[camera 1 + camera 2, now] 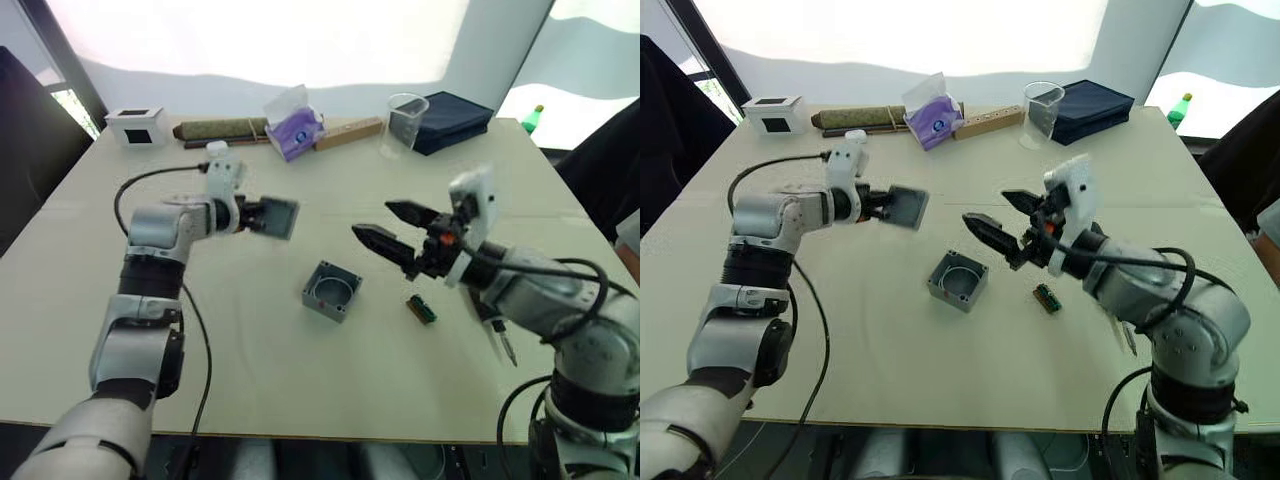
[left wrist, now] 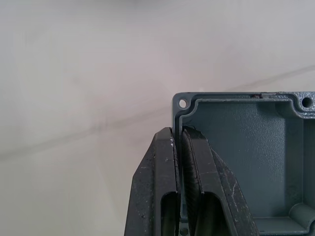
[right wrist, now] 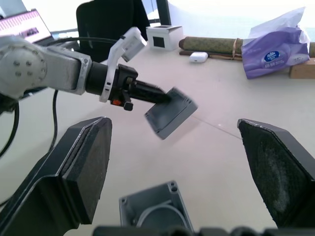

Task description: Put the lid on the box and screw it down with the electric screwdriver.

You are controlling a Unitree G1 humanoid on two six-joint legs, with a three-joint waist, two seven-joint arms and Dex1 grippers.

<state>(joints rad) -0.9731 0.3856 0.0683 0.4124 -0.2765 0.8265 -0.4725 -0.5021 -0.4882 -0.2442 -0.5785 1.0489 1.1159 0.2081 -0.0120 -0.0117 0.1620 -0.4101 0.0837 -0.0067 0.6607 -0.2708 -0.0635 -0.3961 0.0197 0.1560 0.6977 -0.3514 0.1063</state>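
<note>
The grey lid (image 1: 281, 218) hangs tilted in the air over the table's left middle. My left gripper (image 1: 262, 214) is shut on its edge, and the left wrist view shows the two fingers pinching the lid's rim (image 2: 246, 147). The grey box (image 1: 331, 291) stands open on the table, below and to the right of the lid. To the right of the box and above it, my right gripper (image 1: 372, 219) is open and holds nothing. The electric screwdriver (image 1: 503, 342) lies mostly hidden under my right forearm, with its thin tip showing.
A small green-brown strip (image 1: 421, 309) lies just right of the box. Along the far edge stand a white box with a black window (image 1: 135, 126), a rolled mat (image 1: 222, 129), a purple tissue pack (image 1: 293, 128), a wooden block (image 1: 348, 133), a clear cup (image 1: 404, 124) and a dark blue case (image 1: 452, 120).
</note>
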